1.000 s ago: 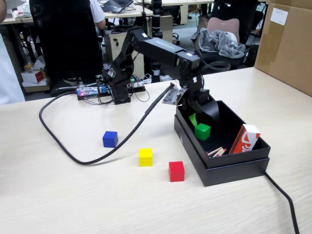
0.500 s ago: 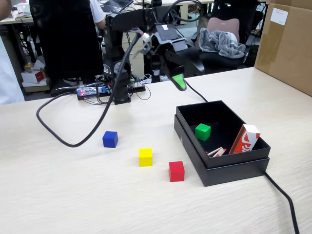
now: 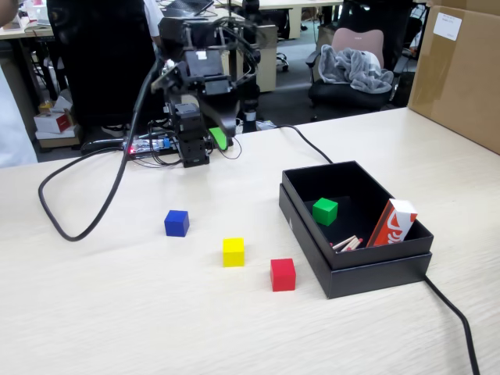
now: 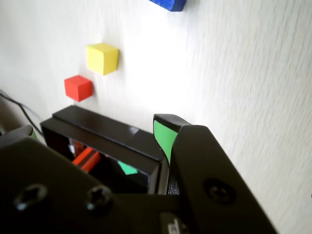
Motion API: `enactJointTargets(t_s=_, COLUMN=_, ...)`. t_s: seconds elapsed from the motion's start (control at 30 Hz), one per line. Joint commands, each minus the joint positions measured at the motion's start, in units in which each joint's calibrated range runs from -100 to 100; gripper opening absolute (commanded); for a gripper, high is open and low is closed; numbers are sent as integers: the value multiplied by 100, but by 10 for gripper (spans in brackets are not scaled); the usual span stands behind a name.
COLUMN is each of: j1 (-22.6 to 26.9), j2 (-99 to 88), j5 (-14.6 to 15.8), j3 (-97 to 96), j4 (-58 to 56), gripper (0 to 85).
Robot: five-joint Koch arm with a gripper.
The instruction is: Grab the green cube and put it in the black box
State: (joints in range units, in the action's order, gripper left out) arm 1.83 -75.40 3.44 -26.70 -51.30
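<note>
Red cube (image 3: 283, 274) sitting nearest; gripper (image 3: 219, 139) hanging folded back, jaws parted, empty; green cube (image 3: 325, 211) resting inside black box (image 3: 355, 270).

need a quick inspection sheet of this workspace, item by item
surface: pale wood-grain table, no spills seen
job's things: green cube already lies inside the black box, near its middle
clutter: blue cube, yellow cube and red cube on the table left of the box in the fixed view; red-and-white carton and small sticks inside the box
end effector: end effector pulled back by the arm base, holding nothing; open or shut cannot be told
cables: thick black cable loops over the table; another runs from behind the box
surroundings: office chair with grey cloth, cardboard box
</note>
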Motion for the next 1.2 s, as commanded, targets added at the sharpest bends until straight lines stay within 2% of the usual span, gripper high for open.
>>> enactJointTargets(t_s=0.0, j1=-73, j2=-601, j5=-20, j3=-186, j4=572, gripper=484)
enactJointTargets(t_s=0.3, j1=-98, j2=-2069, j5=-34, j3=-2507, j4=1842, gripper=484)
enactJointTargets(t_s=0.6, j1=-147, j2=-2368, j5=-122, j3=-4003, j4=2819, gripper=497)
enactJointTargets(t_s=0.97, j1=-186, j2=-2368, j5=-557, j3=-6315, j4=5480, gripper=475)
enactJointTargets(t_s=1.07, j1=-186, j2=-2368, j5=-625, j3=-6877, j4=5920, gripper=475)
enactJointTargets(t_s=1.17, j1=-156, j2=-2356, j5=-625, j3=-7094, j4=5782, gripper=476)
